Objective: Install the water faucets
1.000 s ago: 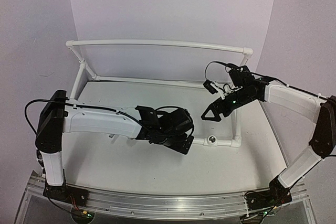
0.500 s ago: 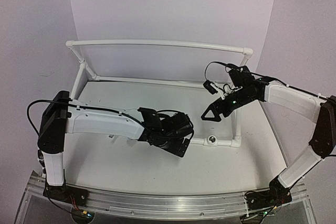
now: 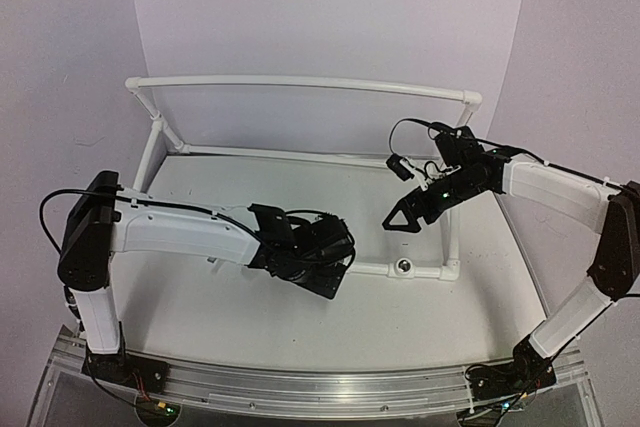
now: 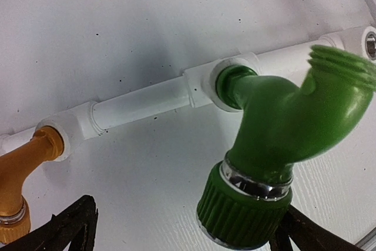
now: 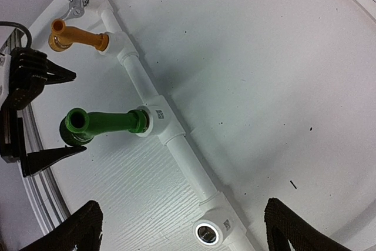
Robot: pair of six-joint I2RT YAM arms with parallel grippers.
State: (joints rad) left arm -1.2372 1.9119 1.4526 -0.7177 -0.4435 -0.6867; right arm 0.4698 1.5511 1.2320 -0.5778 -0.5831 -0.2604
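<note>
Left gripper (image 3: 333, 271) has eased leftward, jaws spread beside the green faucet (image 4: 276, 127); right gripper (image 3: 396, 223) likewise spread.

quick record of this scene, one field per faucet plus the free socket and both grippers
green faucet: seated in a middle socket of the pipe frame
yellow faucet: seated in the next socket along
silver faucet: at the frame's far end, seating unclear
empty socket: metal-lined, nothing in it
left gripper: open, fingers either side of the green faucet's head
right gripper: open, holding nothing, above the frame
</note>
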